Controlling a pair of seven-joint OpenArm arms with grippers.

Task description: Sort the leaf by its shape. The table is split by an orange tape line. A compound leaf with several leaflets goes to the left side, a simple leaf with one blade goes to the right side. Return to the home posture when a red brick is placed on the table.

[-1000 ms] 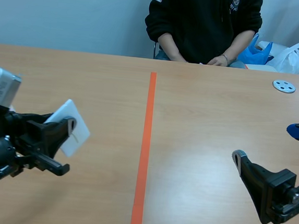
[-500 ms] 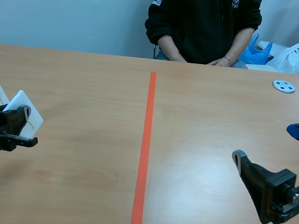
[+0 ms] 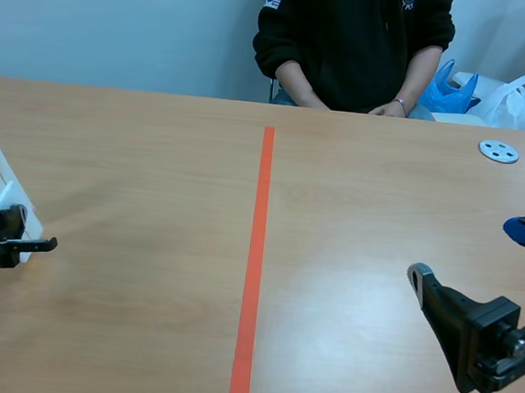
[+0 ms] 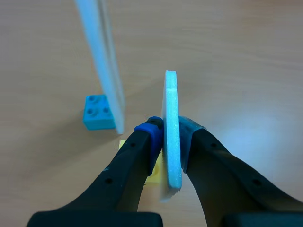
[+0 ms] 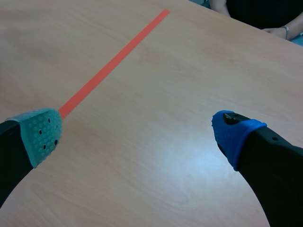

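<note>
Between the left gripper's [image 4: 169, 142] pads we found the white leaf card [image 4: 171, 104] clamped edge-on and upright, low over the table's left side, with the orange tape line [image 3: 256, 251] well off at three o'clock. We judged this consistent with a compound-leaf placement. At eleven o'clock stood a second white card [image 4: 102, 61] and a blue block [image 4: 98, 112]. The right gripper [image 5: 137, 132] waited, fingers spread, holding nothing.

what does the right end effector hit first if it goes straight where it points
Likely only the bare table, near the orange tape line; nothing stands ahead of the right end effector.

White card [image 4: 171, 118] seen edge-on, its printed face hidden
</note>
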